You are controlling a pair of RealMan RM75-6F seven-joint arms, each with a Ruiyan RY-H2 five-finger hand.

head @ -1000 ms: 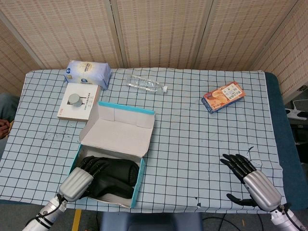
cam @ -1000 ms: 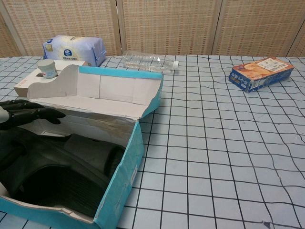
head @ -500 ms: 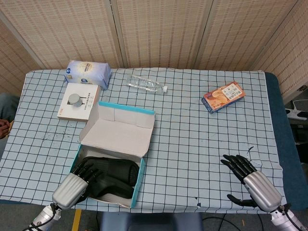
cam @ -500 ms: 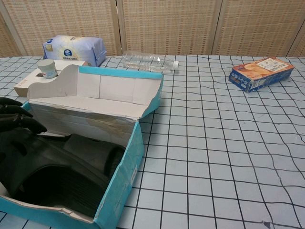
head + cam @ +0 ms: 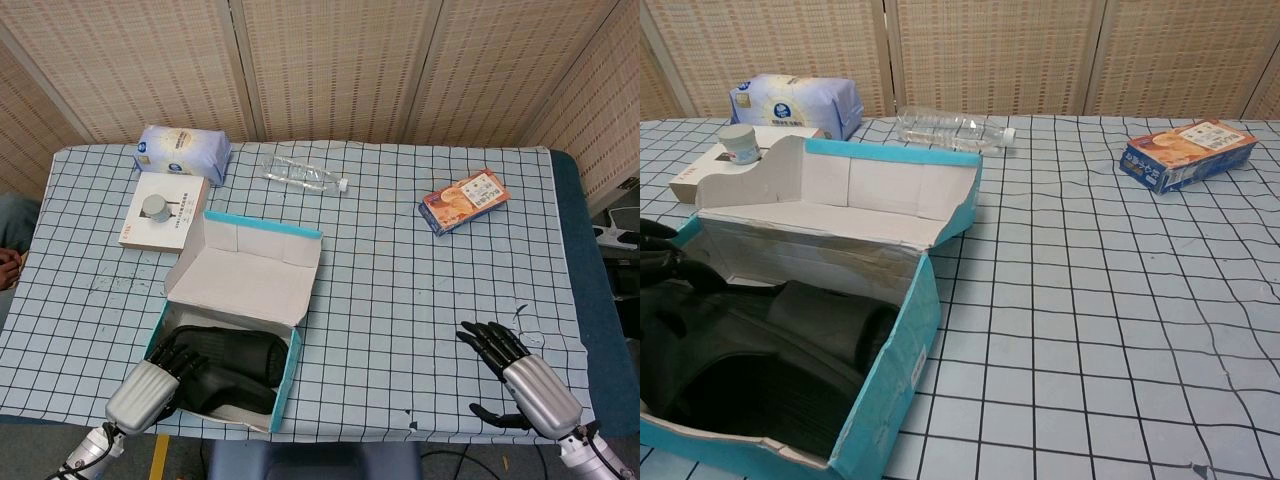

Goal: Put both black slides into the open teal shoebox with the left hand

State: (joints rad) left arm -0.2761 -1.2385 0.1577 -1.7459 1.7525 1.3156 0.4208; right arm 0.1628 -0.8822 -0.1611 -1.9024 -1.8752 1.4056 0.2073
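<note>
black slides (image 5: pixel 232 358) lie inside open teal shoebox (image 5: pixel 291 375), packed low under raised lid, so job looks nearly done; left robot hand (image 5: pixel 150 385) at box's near corner, fingers spread over slides, gripping nothing; right robot hand (image 5: pixel 520 375) open, idle above desk (image 5: pixel 400 300); water bottle (image 5: pixel 305 177), snack box (image 5: pixel 463 201) well apart, nothing blocking.

Even bright overhead light falling; soft shadow pooling inside shoebox (image 5: pixel 230 330) beside left hand (image 5: pixel 150 385); focus holding sharp.
</note>
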